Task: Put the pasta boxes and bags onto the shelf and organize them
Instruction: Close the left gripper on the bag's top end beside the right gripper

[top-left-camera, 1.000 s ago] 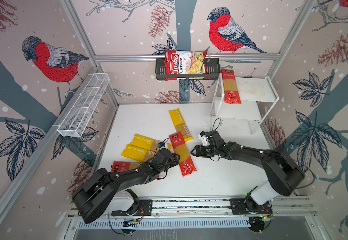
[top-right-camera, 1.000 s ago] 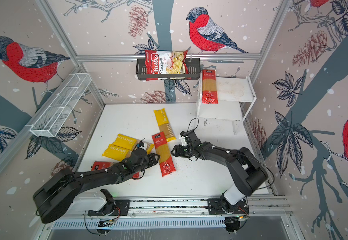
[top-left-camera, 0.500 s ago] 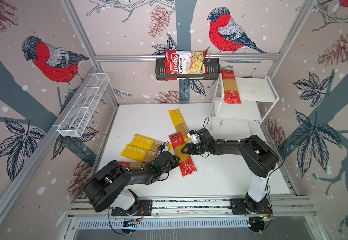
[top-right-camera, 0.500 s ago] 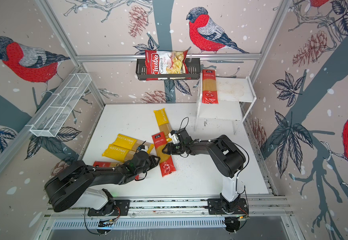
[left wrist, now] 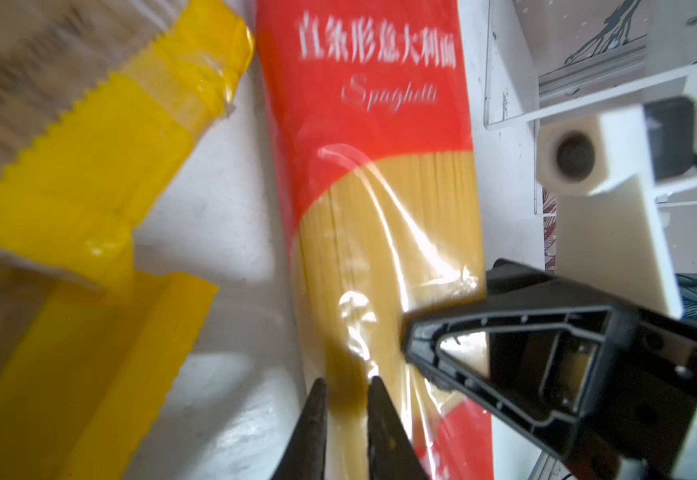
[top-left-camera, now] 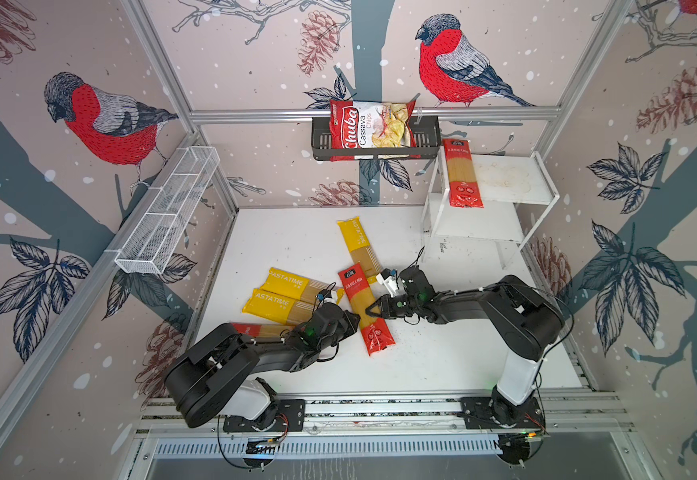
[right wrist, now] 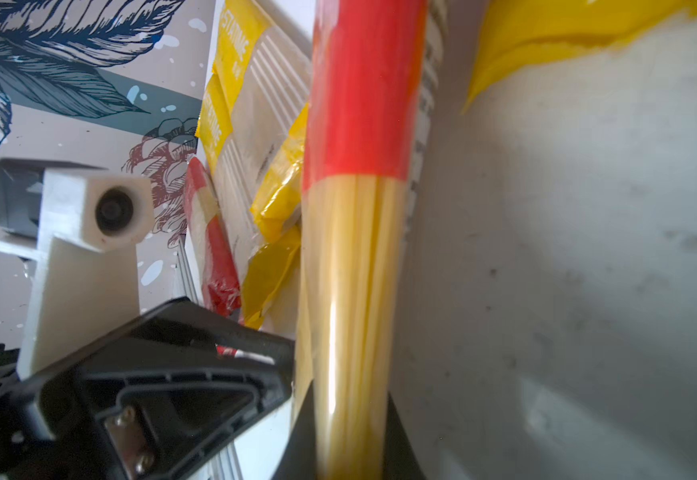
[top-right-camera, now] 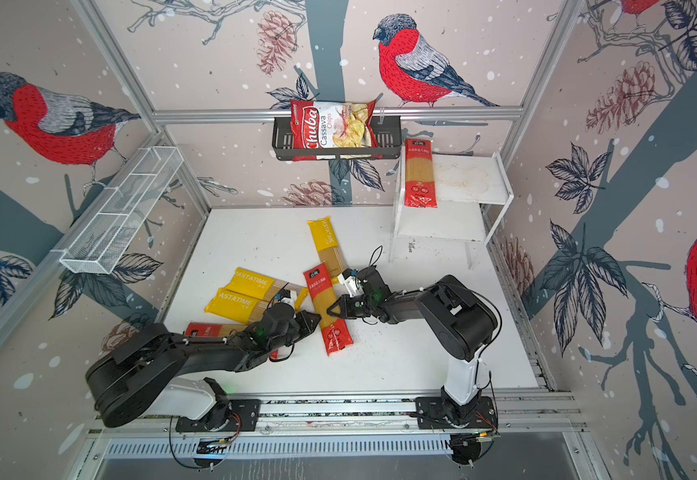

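A red-ended spaghetti pack (top-left-camera: 364,305) (top-right-camera: 327,303) lies in the middle of the table. My left gripper (top-left-camera: 356,322) (left wrist: 347,384) is shut on one edge of its clear middle. From the opposite side my right gripper (top-left-camera: 369,311) (right wrist: 349,399) is shut around the same middle. Another red-ended pack (top-left-camera: 461,174) lies on the top board of the white shelf (top-left-camera: 513,183) (top-right-camera: 467,178). A yellow pack (top-left-camera: 359,245) lies lengthwise behind the grippers. Two yellow PASTATIME packs (top-left-camera: 286,297) lie to the left, and a red pack (top-left-camera: 255,329) is partly hidden under my left arm.
A Chuba chips bag (top-left-camera: 371,126) sits in the black basket on the back rail. A white wire-mesh basket (top-left-camera: 168,212) hangs on the left wall. The shelf's lower board (top-left-camera: 475,224) is bare. Aluminium frame posts ring the table.
My right gripper has swung left from open table onto the red pack's middle and closed round it. My left gripper has closed on the pack's other edge.
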Robot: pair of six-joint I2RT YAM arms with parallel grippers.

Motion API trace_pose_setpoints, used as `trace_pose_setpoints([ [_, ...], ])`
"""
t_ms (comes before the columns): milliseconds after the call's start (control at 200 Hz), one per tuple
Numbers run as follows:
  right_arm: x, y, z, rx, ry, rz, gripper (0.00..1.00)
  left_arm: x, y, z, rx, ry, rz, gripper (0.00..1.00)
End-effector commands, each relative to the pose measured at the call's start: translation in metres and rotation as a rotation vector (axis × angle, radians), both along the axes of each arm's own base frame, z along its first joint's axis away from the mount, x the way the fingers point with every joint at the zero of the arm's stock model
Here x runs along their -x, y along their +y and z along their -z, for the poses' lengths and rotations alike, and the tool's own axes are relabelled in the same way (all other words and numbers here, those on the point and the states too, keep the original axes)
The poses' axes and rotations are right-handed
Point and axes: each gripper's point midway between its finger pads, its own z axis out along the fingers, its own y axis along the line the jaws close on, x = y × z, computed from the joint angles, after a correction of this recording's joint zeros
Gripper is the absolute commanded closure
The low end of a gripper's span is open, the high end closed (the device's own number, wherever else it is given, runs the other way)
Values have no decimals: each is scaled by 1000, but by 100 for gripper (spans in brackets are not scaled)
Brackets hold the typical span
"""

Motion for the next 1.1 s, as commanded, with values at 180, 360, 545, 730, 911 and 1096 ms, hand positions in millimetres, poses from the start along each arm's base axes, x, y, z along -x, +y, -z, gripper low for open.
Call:
trace_pose_setpoints([
  [180,2,1,-66,-124,-149,-26,94,-21,33,-60,-9,-103,-60,59],
  [360,2,-5,-117,-220,-263,1,95,-28,41,-131,69,-314,-17,37],
  [545,7,-7,-171,-332,-338,0,96,-29,28,-181,232,-422,104,24],
  [730,19,-11,-215,-416,-395,-27,96,-30,7,-208,345,-477,204,22],
  [911,32,-16,-240,-468,-432,-49,96,-28,-9,-230,383,-538,276,22],
  [1096,41,-22,-258,-500,-471,-55,96,-21,-23,-243,411,-587,333,27],
])
